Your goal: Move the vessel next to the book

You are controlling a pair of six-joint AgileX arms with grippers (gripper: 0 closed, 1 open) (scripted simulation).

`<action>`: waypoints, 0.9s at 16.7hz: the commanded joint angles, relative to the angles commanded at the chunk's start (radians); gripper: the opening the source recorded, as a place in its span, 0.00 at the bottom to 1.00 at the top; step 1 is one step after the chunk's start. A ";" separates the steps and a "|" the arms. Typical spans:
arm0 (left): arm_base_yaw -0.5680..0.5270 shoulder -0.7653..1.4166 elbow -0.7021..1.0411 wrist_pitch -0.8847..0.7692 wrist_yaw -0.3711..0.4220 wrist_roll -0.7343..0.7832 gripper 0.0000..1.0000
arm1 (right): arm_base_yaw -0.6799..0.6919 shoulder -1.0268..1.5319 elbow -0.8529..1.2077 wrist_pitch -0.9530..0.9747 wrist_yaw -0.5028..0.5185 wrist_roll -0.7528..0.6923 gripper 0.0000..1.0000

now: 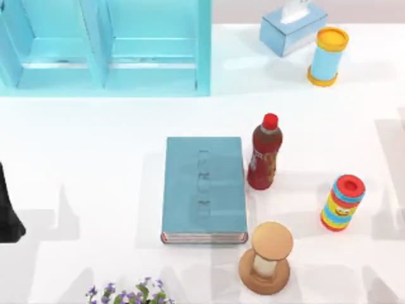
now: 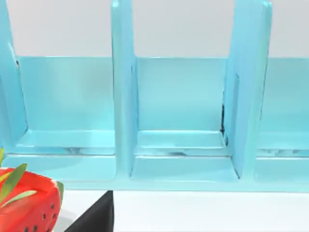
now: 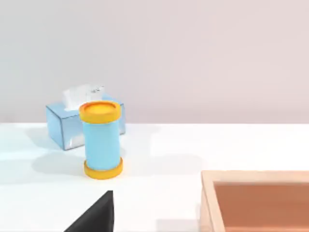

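Clutter was gathered along one side of the book [image 1: 204, 190], which lay flat near the middle of the counter [image 1: 95, 158], its pale page edges turned toward the near edge. A red-capped bottle [image 1: 264, 153] stood just beside the far half of its right long side. A wooden sand timer [image 1: 266, 258] stood close to its near right corner, and a striped can [image 1: 342, 202] stood farther toward the right edge of the counter. On the book's left long side, only bare counter was seen. That side was therefore judged the easier place for setting the cup down close to the book without knocking anything over.

At the far right corner, a tissue box [image 1: 292, 26] and a blue cylinder with yellow ends [image 1: 328, 56] stood just beside each other, well apart from the book. A teal shelf [image 1: 107, 47] took up the far left of the counter, and a sprig of flowers [image 1: 130, 292] lay at the near edge.

Where the cup itself stood could not be told, so the carrying was judged not yet begun.

The left arm [image 1: 7, 212] was parked at the left edge of the counter. A dark part of the left hand [image 2: 94, 217] was seen in the left wrist view, facing the shelf with a red strawberry-like thing [image 2: 26, 205] nearby. A dark part of the right hand [image 3: 94, 216] was seen facing the blue cylinder, with a wooden tray [image 3: 256, 176] close by. Whether either hand was spread or pressed together could not be told.
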 joint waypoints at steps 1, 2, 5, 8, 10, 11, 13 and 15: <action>0.000 0.000 0.000 0.000 0.000 0.000 1.00 | 0.000 0.000 0.000 0.000 0.000 0.000 1.00; 0.000 0.000 0.000 0.000 0.000 0.000 1.00 | 0.000 0.000 0.000 0.000 0.000 0.000 1.00; 0.030 0.033 0.060 -0.036 -0.009 0.059 1.00 | 0.000 0.000 0.000 0.000 0.000 0.000 1.00; 0.101 0.124 0.202 -0.131 -0.024 0.208 1.00 | 0.000 0.000 0.000 0.000 0.000 0.000 1.00; 0.162 0.216 0.329 -0.223 -0.035 0.359 1.00 | 0.000 0.000 0.000 0.000 0.000 0.000 1.00; 0.195 0.270 0.397 -0.275 -0.039 0.448 1.00 | 0.000 0.000 0.000 0.000 0.000 0.000 1.00; 0.263 0.390 0.532 -0.387 -0.047 0.646 1.00 | 0.000 0.000 0.000 0.000 0.000 0.000 1.00; 0.333 0.528 0.661 -0.510 -0.052 0.869 1.00 | 0.000 0.000 0.000 0.000 0.000 0.000 1.00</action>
